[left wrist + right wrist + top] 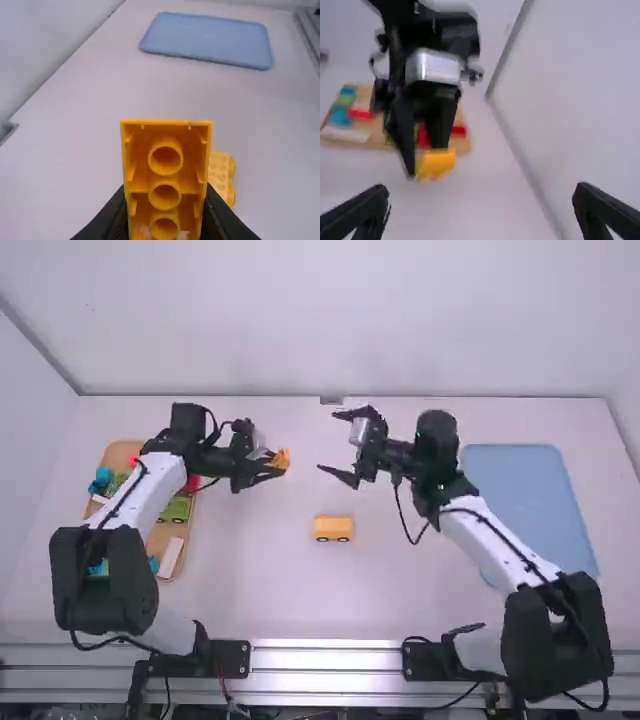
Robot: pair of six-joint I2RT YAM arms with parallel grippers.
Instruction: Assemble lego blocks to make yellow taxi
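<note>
In the high view my left gripper [268,466] is shut on an orange-yellow block [281,458], held above the table left of centre. The left wrist view has this block [165,175] between the fingers of the left gripper [164,225], its hollow underside with round tubes facing the camera. My right gripper [338,447] stands open across from it. In the right wrist view the right gripper [481,205] has its fingers wide apart with nothing between them, and the held block [436,164] is farther off. A yellow wheeled block [333,528] rests on the table nearer the arm bases.
A wooden tray [178,558] of coloured blocks lies at the left, partly under the left arm. At the right is a flat blue tray [530,500], partly behind the right arm. A wall runs along the table's far edge [400,398].
</note>
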